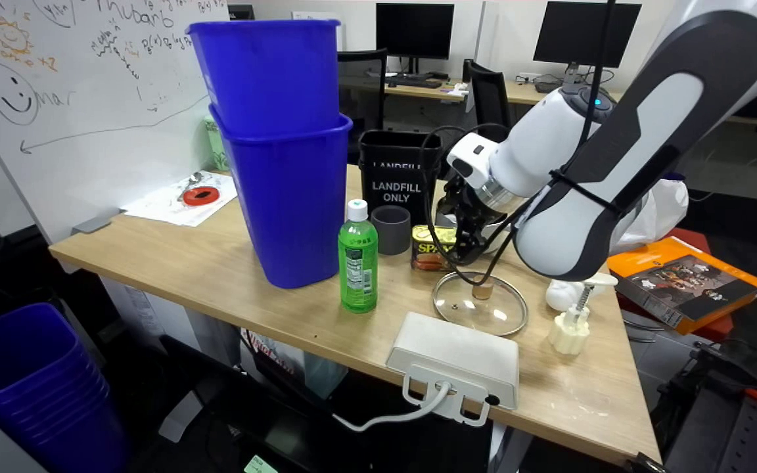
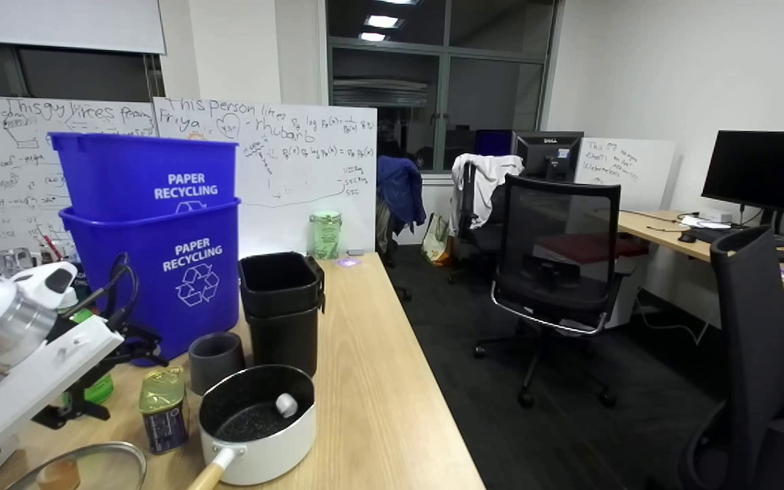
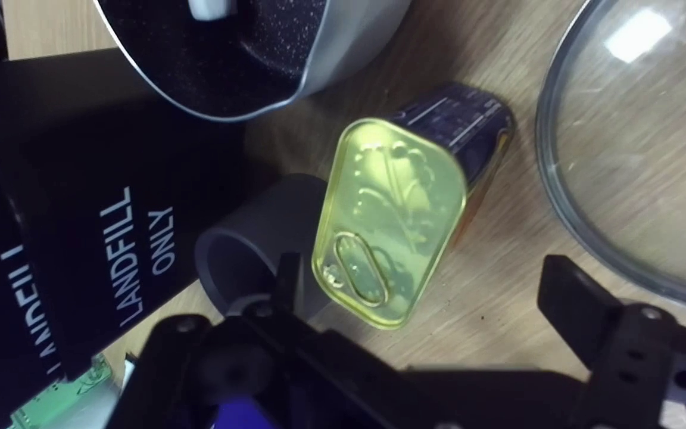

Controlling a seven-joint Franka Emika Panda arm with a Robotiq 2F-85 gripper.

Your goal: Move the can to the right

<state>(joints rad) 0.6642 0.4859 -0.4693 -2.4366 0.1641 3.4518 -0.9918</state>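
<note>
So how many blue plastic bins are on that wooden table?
2 visible: the upper bin nested in the lower bin, beside the green plastic bottle; more could hide inside.

i read "spa" on the can, the word's end hidden. the lower black bin says "landfill only"; the upper black bin shows "landfill". the upper blue bin and the lower blue bin both say "paper recycling" over an arrow sign, the upper one cut short. a monitor bears "dell". on a whiteboard i make out "this person likes" and "rhubarb"; on the board beside it, "this guy likes". the print on the bottle is too small for me.
</note>
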